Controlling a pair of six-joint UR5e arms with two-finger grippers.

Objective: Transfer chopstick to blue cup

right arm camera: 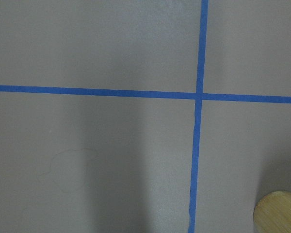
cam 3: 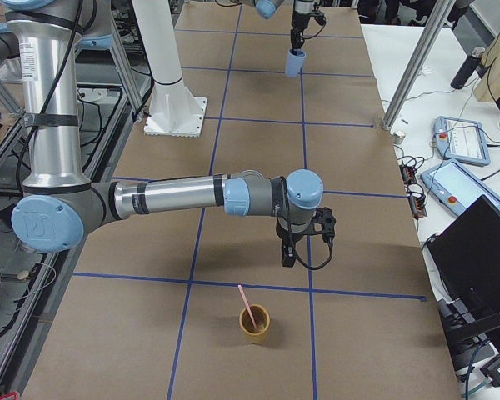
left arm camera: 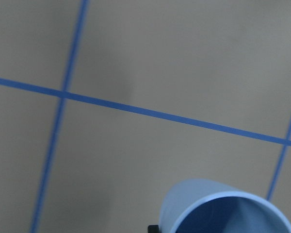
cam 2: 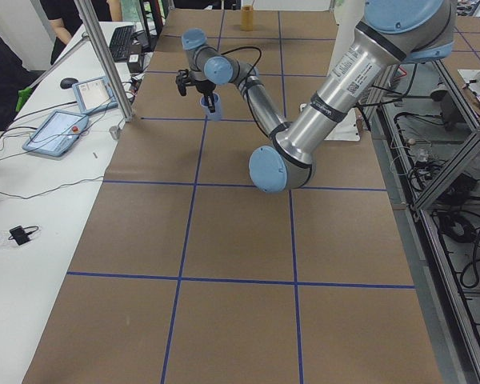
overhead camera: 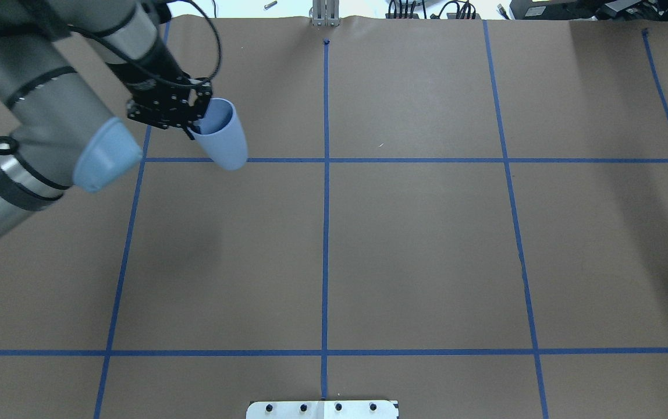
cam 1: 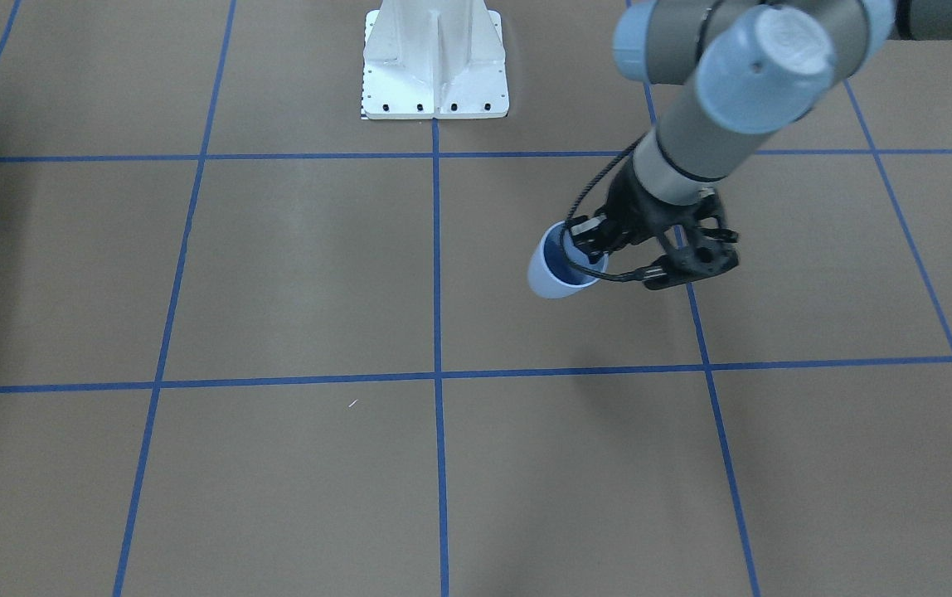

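left pincer [overhead camera: 193,124] pinching blue cup [overhead camera: 226,145] rim; cup tilted | right pincer [cam 3: 307,250]: empty, open or closed cannot tell

My left gripper [overhead camera: 194,123] holds the cup [overhead camera: 223,139] by its rim, tilted, over the far left of the table [overhead camera: 427,244]. The chopstick [cam 3: 247,305] leans in a wooden cup [cam 3: 254,329] at the right end, near my right gripper [cam 3: 305,246].

Both arms outstretched: left hand [overhead camera: 193,121] clamped on blue cup [overhead camera: 224,142] rim, right hand [cam 3: 304,250] pointing down.
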